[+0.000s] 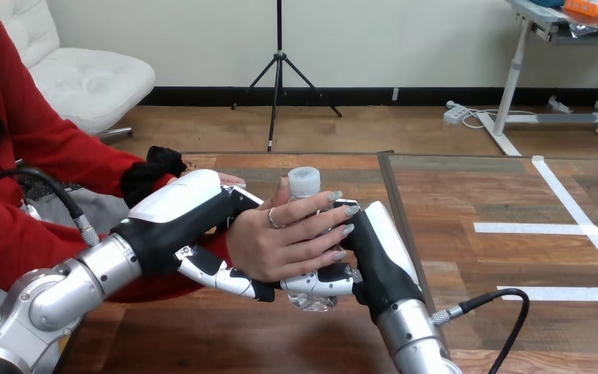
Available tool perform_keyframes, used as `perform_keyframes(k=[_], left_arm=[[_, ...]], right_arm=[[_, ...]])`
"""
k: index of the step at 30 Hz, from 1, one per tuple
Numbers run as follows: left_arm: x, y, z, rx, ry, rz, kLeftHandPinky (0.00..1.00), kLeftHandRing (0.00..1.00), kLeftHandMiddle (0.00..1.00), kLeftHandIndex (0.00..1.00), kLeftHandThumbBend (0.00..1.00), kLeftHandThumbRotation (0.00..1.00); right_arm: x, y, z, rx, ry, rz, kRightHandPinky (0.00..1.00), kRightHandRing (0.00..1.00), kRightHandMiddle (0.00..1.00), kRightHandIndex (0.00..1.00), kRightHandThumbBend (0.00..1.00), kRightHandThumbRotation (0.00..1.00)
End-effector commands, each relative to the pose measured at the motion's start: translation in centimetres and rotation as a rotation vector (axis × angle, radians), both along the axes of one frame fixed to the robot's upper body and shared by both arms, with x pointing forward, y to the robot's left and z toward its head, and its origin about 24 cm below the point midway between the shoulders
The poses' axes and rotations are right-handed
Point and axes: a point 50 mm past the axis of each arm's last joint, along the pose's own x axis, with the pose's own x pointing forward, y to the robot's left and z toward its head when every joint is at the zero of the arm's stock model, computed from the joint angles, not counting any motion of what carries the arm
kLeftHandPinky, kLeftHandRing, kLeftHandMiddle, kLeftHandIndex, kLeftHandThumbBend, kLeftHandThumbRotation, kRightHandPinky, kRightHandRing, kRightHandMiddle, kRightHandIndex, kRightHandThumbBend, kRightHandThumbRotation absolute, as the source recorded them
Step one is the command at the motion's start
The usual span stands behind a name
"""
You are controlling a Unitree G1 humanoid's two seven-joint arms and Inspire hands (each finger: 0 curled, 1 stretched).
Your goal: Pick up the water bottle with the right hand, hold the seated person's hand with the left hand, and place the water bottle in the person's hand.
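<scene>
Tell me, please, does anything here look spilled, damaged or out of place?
Nothing stands out. The bottle stands roughly upright with its cap on, and the table shows no spill. The person's hand wraps it, the right hand grips it low down, and the left hand curls round the person's hand from below.

Water bottle: clear, pale cap, upright, mid-scene. Person's hand from left, fingers wrapped round its body.
</scene>
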Motion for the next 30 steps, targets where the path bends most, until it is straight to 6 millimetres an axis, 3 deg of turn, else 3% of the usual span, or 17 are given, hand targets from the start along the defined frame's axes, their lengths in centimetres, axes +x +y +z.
perform_keyframes(k=[1,30], left_arm=[[1.08,-2.72,2.42,-0.052,-0.098,-0.098,0.27,0.35,0.44,0.45,0.72,0.27],[1.17,-2.67,2.54,-0.053,-0.093,-0.105,0.28,0.36,0.45,0.45,0.73,0.29]], right_arm=[[0.64,1.27,4.36,0.055,-0.191,0.047,0.29,0.33,0.41,0.47,0.85,0.00],[-0.21,1.24,4.88,0.056,-0.212,0.024,0.29,0.34,0.42,0.47,0.87,0.00]])
